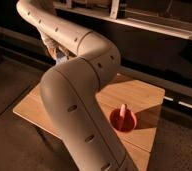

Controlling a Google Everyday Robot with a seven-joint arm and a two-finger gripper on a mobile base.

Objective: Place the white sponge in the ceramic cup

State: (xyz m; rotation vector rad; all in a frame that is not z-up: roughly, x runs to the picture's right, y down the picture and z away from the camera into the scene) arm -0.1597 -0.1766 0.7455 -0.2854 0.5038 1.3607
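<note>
My gripper [58, 53] hangs over the far left part of the wooden table [141, 95], largely hidden behind my own arm [81, 100]. It is shut, and a small bluish-grey patch at its tip looks like the white sponge [62, 59] held in it. The ceramic cup is hidden from view, probably behind the arm. The arm's thick cream links fill the middle of the camera view.
An orange-red bowl [123, 121] with a pale stick [122, 111] in it stands on the table's right half. A shelf rail [149, 22] runs along the dark back wall. The floor lies to the left and in front of the table.
</note>
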